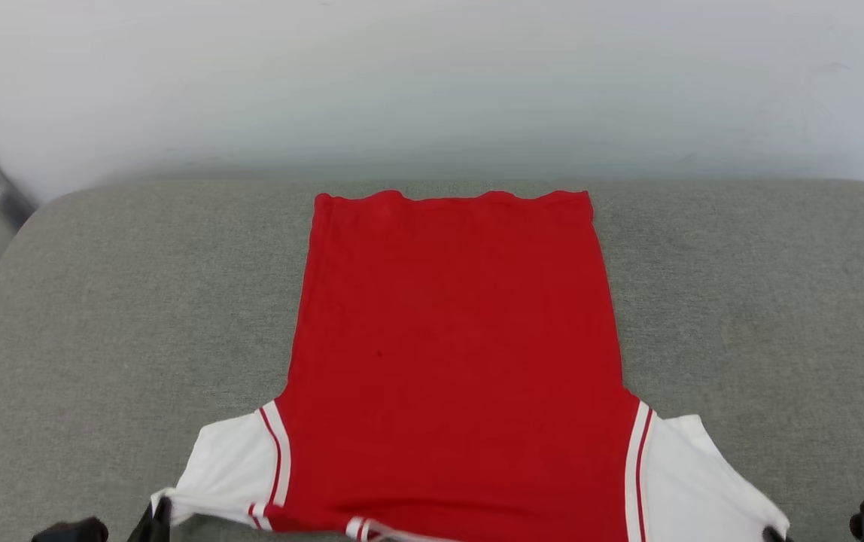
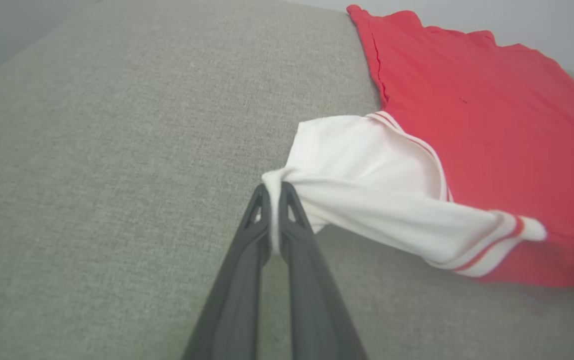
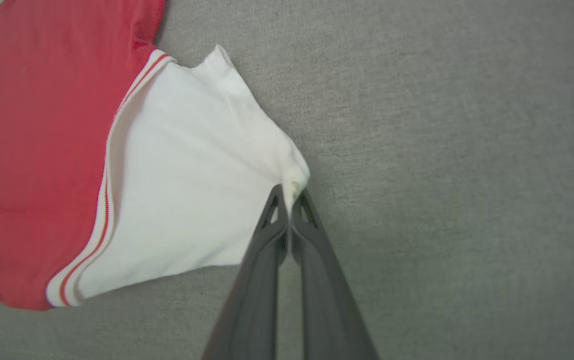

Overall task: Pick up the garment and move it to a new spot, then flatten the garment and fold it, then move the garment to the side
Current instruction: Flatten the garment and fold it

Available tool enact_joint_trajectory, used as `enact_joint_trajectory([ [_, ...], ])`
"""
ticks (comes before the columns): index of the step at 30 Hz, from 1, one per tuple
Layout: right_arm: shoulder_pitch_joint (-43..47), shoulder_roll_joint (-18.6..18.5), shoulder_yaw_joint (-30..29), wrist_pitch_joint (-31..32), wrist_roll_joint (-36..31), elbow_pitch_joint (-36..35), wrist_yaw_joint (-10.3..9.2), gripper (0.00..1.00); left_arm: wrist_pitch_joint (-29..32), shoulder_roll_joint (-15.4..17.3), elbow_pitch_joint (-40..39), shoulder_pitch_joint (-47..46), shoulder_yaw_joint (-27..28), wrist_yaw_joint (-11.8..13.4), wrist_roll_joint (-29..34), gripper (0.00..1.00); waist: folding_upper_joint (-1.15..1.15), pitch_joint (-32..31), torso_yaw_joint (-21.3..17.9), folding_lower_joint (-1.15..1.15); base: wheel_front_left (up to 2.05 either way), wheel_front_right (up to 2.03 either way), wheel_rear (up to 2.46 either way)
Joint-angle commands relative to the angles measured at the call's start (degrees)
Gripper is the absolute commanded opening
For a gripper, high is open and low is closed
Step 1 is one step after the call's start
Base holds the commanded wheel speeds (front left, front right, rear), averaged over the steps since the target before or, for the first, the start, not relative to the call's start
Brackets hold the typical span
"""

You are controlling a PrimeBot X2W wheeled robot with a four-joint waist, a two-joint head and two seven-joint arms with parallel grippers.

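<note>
Now, garment (image 1: 454,339): red jersey-style shirt with white short sleeves, spread on grey woven cushion (image 1: 101,301), hem far, shoulders near the robot.
Long axis: straight away from the robot.
Left gripper (image 2: 273,192): fingers pressed on left sleeve (image 2: 357,150) tip.
Right gripper (image 3: 289,195): pinching right sleeve (image 3: 192,175) tip.
Nearer arm: neither; one holds each side.

Red garment (image 1: 454,339), white sleeves, red-and-white striped trim. Grey woven cushion (image 1: 101,301). Dark grey left pincer (image 2: 274,192) and right pincer (image 3: 289,194).
</note>
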Motion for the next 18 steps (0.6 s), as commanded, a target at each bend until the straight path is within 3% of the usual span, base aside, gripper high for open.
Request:
enact_joint_trajectory([
  [1, 2.03, 0.65, -0.48, 0.86, 0.04, -0.61, -0.08, 0.00, 0.29, 0.39, -0.48, 1.54, 0.24, 0.72, -0.26, 0.00, 0.00, 0.01, 0.10, 0.02, 0.00, 0.00, 0.00],
  [3, 4.30, 1.35, -0.53, 2.27, 0.26, -0.92, -0.08, 0.00, 0.40, -0.03, -1.46, 2.92, 0.08, 1.08, -0.67, 0.00, 0.00, 0.13, 0.29, 0.02, 0.00, 0.00, 0.00],
  [4, 5.02, 1.62, -0.66, 2.83, 0.42, -1.00, -0.08, 0.29, 0.37, -0.27, -1.86, 3.40, -0.08, 1.25, -0.64, 0.00, 0.00, 0.20, 0.41, 0.02, 0.00, 0.00, 0.00],
  [5, 5.49, 1.79, -0.55, 3.39, 0.24, -1.11, -0.08, 0.76, 0.37, -0.46, -2.26, 3.81, -0.29, 1.48, -0.49, 0.00, 0.00, 0.27, 0.48, 0.02, 0.00, 0.00, 0.00],
  [6, 5.54, 2.03, -0.34, 3.84, 0.49, -1.27, -0.08, 1.00, 0.43, -0.71, -2.65, 3.93, -0.56, 1.57, -0.42, 0.00, 0.00, 0.35, 0.57, 0.02, 0.00, 0.00, 0.00],
  [12, -1.75, 1.74, -0.46, 1.79, 1.00, -3.24, -0.05, 1.00, 0.40, -0.96, -4.52, 1.39, -2.18, 1.28, 1.13, 0.00, 0.00, 1.85, 1.66, 0.02, 0.00, 0.00, 0.00],
  [18, -17.81, -0.68, -1.02, -0.21, 0.76, 3.17, -0.05, 1.00, -1.81, -2.40, -7.10, -3.60, -2.76, 0.44, 2.44, 0.00, 0.00, 6.75, 3.99, 0.02, 0.00, 0.00, 0.00],
])
